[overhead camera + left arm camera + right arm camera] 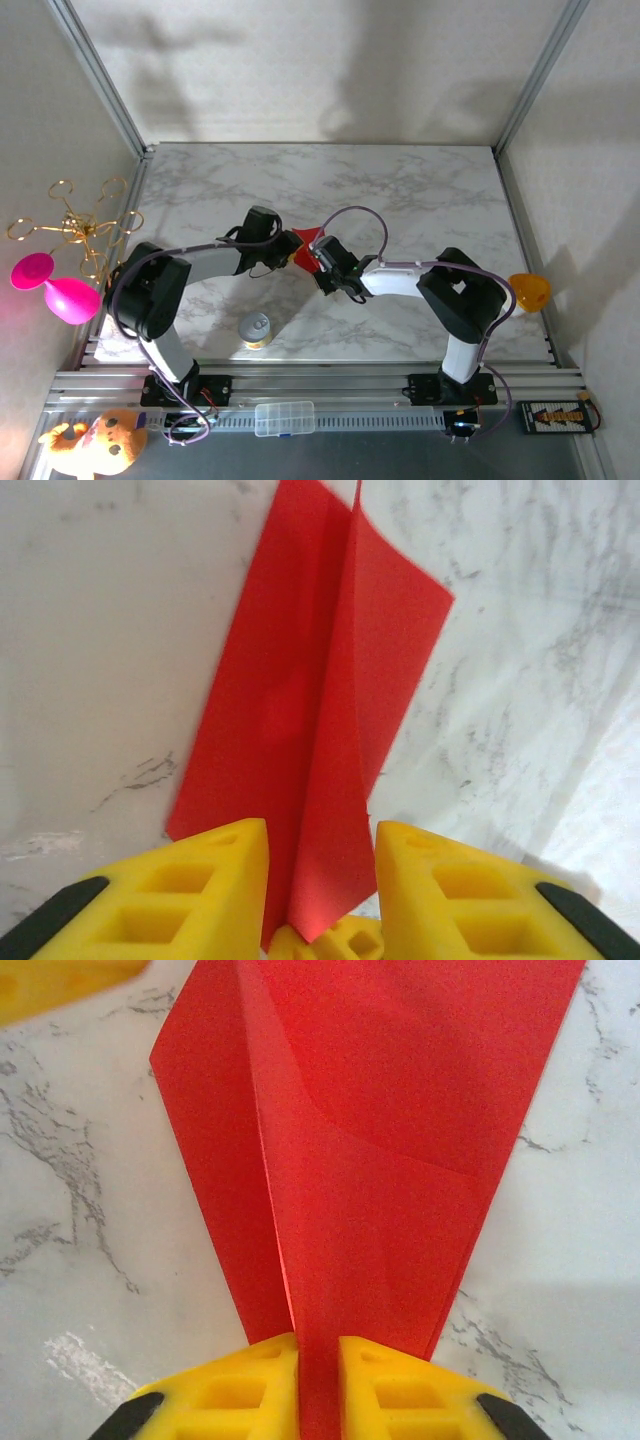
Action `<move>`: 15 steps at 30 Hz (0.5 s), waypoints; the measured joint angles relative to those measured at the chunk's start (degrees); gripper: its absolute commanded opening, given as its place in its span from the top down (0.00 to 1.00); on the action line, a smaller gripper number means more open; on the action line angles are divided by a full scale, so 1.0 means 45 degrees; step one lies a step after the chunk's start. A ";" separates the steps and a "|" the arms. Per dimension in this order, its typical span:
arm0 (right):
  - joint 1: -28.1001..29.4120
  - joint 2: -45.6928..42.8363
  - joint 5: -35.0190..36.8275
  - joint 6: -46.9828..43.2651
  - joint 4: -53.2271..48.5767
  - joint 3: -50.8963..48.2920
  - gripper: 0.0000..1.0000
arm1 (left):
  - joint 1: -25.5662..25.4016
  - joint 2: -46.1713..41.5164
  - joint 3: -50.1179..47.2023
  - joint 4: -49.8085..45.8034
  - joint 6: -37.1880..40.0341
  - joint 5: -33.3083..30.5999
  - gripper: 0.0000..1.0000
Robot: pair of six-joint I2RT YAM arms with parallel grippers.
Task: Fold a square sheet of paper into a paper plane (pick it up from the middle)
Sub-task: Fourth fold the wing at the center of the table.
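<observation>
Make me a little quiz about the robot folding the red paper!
1. True or false: the red paper lies flat, an unfolded square.
2. The left gripper and the right gripper both straddle its raised ridge. Which one is pinched shut on it? A left, B right.
3. Fill in: the fingers are coloured ___.
Key: 1 false; 2 B; 3 yellow.

Paper plane (380,1160): bright red, plain. Tabletop (400,190): white marble pattern, grey veining. Left pincer fingers (190,890): yellow, black trim. Balloon toy (70,298): magenta and pink.
</observation>
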 measured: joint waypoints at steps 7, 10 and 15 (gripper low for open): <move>-0.0486 -0.0044 -0.1141 0.0000 0.0316 -0.0121 0.86 | 0.0097 -0.0899 -0.0631 0.0330 -0.0019 -0.0321 0.70; -0.0753 -0.0117 -0.1749 0.0000 0.0374 -0.0209 0.86 | 0.0097 -0.0991 -0.1098 0.0476 -0.0121 -0.0330 0.75; -0.1141 -0.0257 -0.2574 -0.0068 0.0359 -0.0364 0.86 | 0.0083 -0.0903 -0.1486 0.0811 -0.0204 -0.0277 0.80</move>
